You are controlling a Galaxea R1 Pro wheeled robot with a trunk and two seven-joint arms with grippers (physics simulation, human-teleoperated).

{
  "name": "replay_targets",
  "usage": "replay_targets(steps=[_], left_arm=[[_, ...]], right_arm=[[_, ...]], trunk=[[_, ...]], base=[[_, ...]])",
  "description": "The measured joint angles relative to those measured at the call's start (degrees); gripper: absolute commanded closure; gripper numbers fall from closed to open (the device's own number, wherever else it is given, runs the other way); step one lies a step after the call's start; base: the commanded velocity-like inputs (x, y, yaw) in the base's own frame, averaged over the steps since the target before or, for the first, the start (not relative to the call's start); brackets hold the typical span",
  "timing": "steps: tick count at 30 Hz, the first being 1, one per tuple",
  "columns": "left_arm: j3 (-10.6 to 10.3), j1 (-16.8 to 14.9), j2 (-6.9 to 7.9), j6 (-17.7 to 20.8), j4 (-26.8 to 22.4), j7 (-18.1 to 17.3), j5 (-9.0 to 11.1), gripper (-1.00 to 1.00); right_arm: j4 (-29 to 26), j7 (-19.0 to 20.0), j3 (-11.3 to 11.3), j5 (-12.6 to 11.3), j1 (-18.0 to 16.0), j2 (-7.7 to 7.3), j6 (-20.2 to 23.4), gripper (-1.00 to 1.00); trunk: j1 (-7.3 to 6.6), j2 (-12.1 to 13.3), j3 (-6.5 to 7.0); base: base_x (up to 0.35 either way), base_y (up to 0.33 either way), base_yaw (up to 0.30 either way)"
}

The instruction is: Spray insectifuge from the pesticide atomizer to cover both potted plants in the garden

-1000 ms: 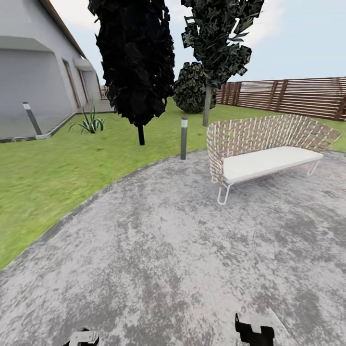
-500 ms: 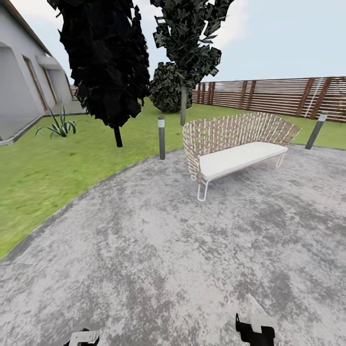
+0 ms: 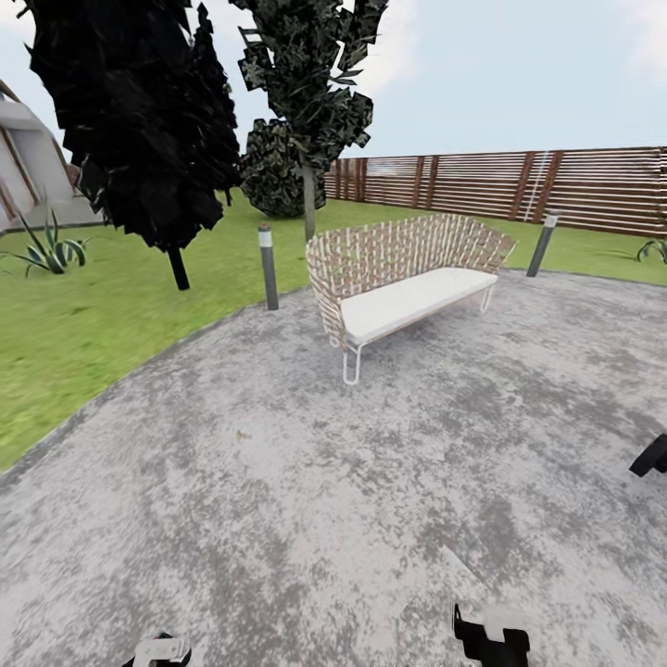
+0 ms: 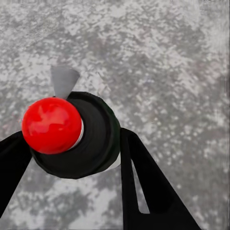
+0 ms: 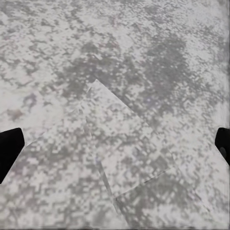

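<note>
My left gripper [image 4: 72, 160] is shut on the pesticide atomizer [image 4: 98, 139], seen from above as a dark round body with a red knob on top, one black finger on each side of it. Grey speckled paving lies below it. My right gripper [image 5: 115, 146] is open, its black fingertips [image 5: 9, 148] far apart over bare paving. In the head view both grippers peek in at the lower edge, the left gripper [image 3: 156, 651] and the right gripper [image 3: 489, 639]. The garden shows as a paved round [image 3: 371, 482] with lawn [image 3: 83, 324] around it. The potted plants are out of view.
A woven bench [image 3: 398, 273] with a white seat stands ahead on the paving. Short bollard lamps [image 3: 269, 266] mark its rim. Dark trees [image 3: 139, 130] rise at the left, a slatted wooden fence [image 3: 556, 190] runs behind. Spiky-leaved plants [image 3: 46, 248] grow by the house. A dark object [image 3: 651, 456] pokes in at the right edge.
The head view has swung to the right, so bench, trees and house sit further left in the picture. A second bollard and a dark object came into sight. Both grippers keep their places.
</note>
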Motion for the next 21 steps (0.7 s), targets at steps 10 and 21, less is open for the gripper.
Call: replay_targets(steps=[10, 21], left_arm=[[0.0, 0.0, 0.0, -0.07, 0.0, 0.08, 0.06, 1.0], [-0.01, 0.0, 0.0, -0.08, 0.06, 0.03, 0.08, 1.0]], right_arm=[[0.0, 0.07, 0.05, 0.0, 0.0, 0.01, 0.08, -1.0], [0.0, 0.1, 0.05, 0.0, 0.0, 0.01, 0.17, -1.0]], trunk=[[-0.03, 0.0, -0.01], [-0.03, 0.0, -0.23]], base=[[0.297, 0.0, -0.3], [0.336, 0.108, -0.3]])
